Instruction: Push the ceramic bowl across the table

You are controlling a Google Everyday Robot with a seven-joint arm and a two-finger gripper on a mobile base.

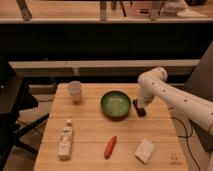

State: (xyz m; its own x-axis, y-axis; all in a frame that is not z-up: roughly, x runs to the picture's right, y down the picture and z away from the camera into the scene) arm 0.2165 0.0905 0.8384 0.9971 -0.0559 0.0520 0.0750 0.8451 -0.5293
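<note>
A light wooden table (90,125) was viewed from above and in front, with dark shelving behind it. The ceramic bowl (116,105), dark green with a paler speckled inside, was found upright on the table, slightly right of centre and in the far half of the top.

The gripper (139,109) was seen low over the table, just beside the bowl's right rim and pointing down. Its fingers were noted as clenched together, with a thin dark object grasped between them. Whether the gripper actually touched the bowl could not be told. The white arm (172,97) was seen reaching in from the right edge of the view and bending down at the wrist.

Other items noted on the table:
- A small whitish cup (74,91) stood upright near the far left corner, well apart from the bowl.
- A pale bottle (65,139) lay on its side near the left front edge.
- A red-orange elongated item (110,146) lay in front of the bowl.
- A white flat packet (145,150) lay near the right front.
</note>
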